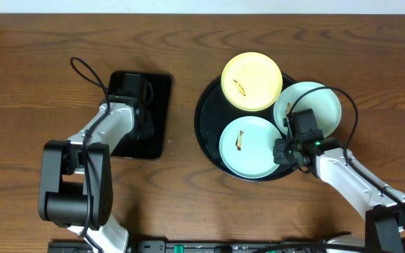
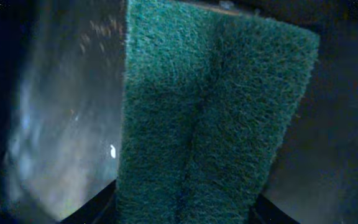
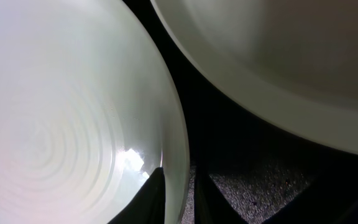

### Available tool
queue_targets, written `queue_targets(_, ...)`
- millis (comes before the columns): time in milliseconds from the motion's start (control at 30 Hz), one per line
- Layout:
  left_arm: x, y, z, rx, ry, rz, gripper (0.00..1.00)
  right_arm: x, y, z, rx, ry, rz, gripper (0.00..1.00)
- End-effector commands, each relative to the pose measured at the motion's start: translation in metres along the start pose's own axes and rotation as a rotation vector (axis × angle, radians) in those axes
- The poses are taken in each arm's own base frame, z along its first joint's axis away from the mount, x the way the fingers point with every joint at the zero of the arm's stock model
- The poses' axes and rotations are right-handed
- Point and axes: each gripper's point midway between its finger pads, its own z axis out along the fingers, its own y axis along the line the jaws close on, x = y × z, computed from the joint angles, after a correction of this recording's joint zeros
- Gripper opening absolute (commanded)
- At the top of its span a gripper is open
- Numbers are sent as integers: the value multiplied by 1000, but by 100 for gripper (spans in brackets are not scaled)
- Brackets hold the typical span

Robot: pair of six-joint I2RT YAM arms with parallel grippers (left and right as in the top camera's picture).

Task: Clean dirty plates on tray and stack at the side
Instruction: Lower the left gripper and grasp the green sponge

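Three plates lie on the round black tray (image 1: pixel 206 119): a pale yellow plate (image 1: pixel 252 81) at the back, a mint-white plate (image 1: pixel 248 147) at the front and another mint-white plate (image 1: pixel 315 105) at the right. The yellow and front plates each carry a brown smear. My right gripper (image 1: pixel 281 150) is shut on the front plate's right rim. In the right wrist view the rim (image 3: pixel 61 112) sits between my fingers (image 3: pixel 179 205), with the other mint plate (image 3: pixel 278 62) above. My left gripper (image 1: pixel 140 95) is half open around a green sponge (image 2: pixel 210 118) between its fingers (image 2: pixel 185 211).
A smaller rectangular glossy black tray (image 1: pixel 157 112) lies left of the round tray, under my left gripper; its surface shows in the left wrist view (image 2: pixel 61 124). The table is brown wood. The plates' rims lie close together on the round tray.
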Motion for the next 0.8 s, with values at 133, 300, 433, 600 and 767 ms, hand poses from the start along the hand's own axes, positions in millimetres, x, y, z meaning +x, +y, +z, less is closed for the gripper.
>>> queue_targets(133, 11, -12, -2, 83, 52, 11, 86, 1, 1, -1, 3, -4, -13, 18)
queue_targets(300, -15, -14, -4, 80, -48, 6, 87, 1, 0, -1, 3, -4, -13, 19)
queue_targets(433, -26, -11, -5, 59, -97, -1, 86, 1, 0, -1, 3, -5, -13, 20)
queue_targets(600, -18, -10, -3, 53, -66, 3, 74, 1, 0, -1, 3, -5, -13, 21)
queue_targets(767, 12, -9, -3, 65, 61, 6, 73, 1, 1, -1, 3, -4, -13, 21)
